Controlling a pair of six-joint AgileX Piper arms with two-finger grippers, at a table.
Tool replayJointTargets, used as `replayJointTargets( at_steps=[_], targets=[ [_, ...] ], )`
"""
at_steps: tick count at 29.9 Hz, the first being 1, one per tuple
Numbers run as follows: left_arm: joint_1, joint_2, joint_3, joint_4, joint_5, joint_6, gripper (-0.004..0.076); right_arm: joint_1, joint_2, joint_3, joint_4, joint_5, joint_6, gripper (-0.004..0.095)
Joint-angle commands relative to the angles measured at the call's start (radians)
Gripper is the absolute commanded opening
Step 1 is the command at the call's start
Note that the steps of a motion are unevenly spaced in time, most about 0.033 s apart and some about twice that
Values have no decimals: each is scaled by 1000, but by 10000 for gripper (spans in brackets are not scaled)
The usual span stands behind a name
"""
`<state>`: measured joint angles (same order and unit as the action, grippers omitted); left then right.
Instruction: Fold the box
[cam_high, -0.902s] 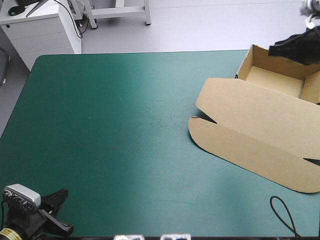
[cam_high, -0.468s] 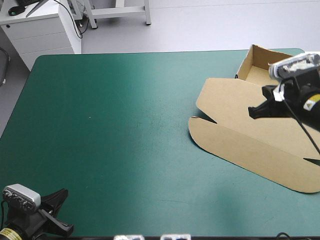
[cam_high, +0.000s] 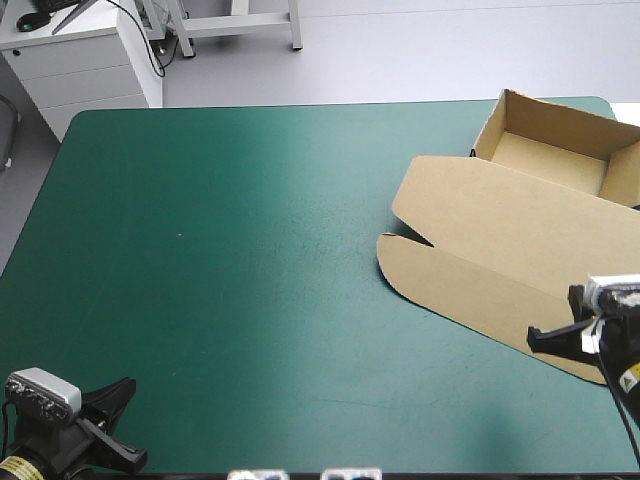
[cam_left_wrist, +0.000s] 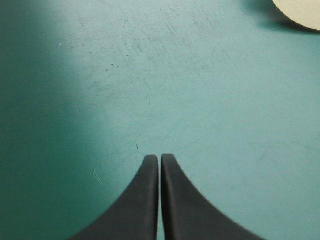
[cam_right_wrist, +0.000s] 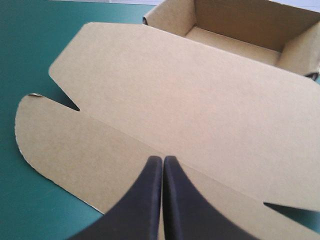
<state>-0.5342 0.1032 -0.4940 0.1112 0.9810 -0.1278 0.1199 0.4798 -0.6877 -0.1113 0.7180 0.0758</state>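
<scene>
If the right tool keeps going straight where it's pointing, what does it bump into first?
Probably the flat lid of the brown box: the right tool, fingers shut, points across it toward the raised walls. How high it hovers above the lid is unclear.

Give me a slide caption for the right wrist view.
Shut right gripper over the flat lid of the brown box, its open tray ahead, on the teal-green table.
</scene>
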Motion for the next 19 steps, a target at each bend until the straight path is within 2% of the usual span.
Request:
replayJointTargets(
  at_steps=[1, 5, 10, 19],
  targets=[
    [-3, 17, -23, 6, -68, -10, -8, 1, -106, 66, -86, -78, 81, -8],
    [-3, 17, -23, 6, -68, -10, -8, 1, -232, 130, -98, -45, 84, -6],
    [-3, 17, -23, 6, -68, -10, -8, 1, -327, 163, -114, 48, 84, 1],
    [-3, 17, -23, 6, -68, -10, -8, 1, -394, 163, -113, 100, 87, 1]
  ],
)
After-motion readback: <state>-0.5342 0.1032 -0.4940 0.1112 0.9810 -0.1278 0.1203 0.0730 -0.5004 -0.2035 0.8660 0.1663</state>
